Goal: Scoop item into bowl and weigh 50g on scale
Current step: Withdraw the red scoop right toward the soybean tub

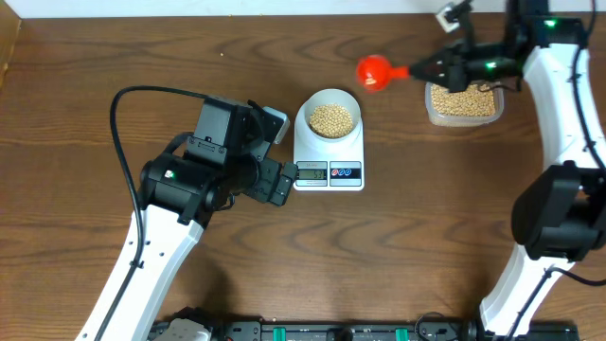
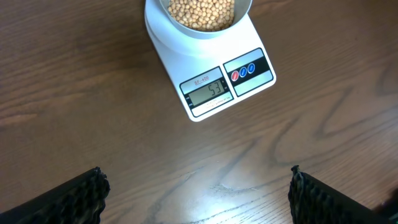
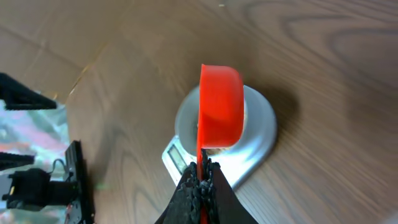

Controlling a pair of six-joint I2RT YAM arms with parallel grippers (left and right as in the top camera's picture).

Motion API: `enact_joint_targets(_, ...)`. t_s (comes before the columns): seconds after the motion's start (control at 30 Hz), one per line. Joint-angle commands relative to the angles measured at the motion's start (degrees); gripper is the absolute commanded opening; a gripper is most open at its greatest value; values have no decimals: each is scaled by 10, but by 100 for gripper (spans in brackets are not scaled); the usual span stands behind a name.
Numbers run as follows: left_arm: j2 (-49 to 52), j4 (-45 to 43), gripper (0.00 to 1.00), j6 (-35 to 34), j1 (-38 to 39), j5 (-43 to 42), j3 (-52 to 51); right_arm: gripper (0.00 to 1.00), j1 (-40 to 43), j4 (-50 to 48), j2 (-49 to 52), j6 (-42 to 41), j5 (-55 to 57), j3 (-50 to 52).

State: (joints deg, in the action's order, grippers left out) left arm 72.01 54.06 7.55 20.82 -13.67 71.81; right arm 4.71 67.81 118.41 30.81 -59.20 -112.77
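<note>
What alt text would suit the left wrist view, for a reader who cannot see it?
A white kitchen scale carries a pale bowl filled with tan beans, and its display appears to read 53. It stands on a wooden table; the open left hand shows two black fingers in the bottom corners, holding nothing.

Robotics lab — wooden table, cabled robot arm

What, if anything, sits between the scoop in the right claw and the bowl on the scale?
Nothing visible. The right claw's red scoop hangs beside the bowl, with only open tabletop between them.
</note>
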Motion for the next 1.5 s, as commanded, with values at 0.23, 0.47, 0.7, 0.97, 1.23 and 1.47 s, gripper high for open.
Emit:
enact_joint_targets(0.23,3,3,95,6,-2,-7,-1,1,54,23,-89,-50,183,-12)
enact_joint_targets(0.47,3,3,95,6,-2,-7,-1,1,62,45,-123,-118,387,-12)
enact_joint_targets(0.7,3,3,95,6,-2,-7,-1,1,53,57,-123,-171,500,-11)
enact_joint_targets(0.97,3,3,95,6,-2,-7,-1,1,13,50,-113,-190,607,-5)
enact_joint_targets(1.23,3,3,95,6,-2,-7,-1,1,-18,14,-100,-190,638,1)
enact_joint_targets(1.47,3,3,95,6,-2,-7,-1,1,-25,12,-95,-189,652,1)
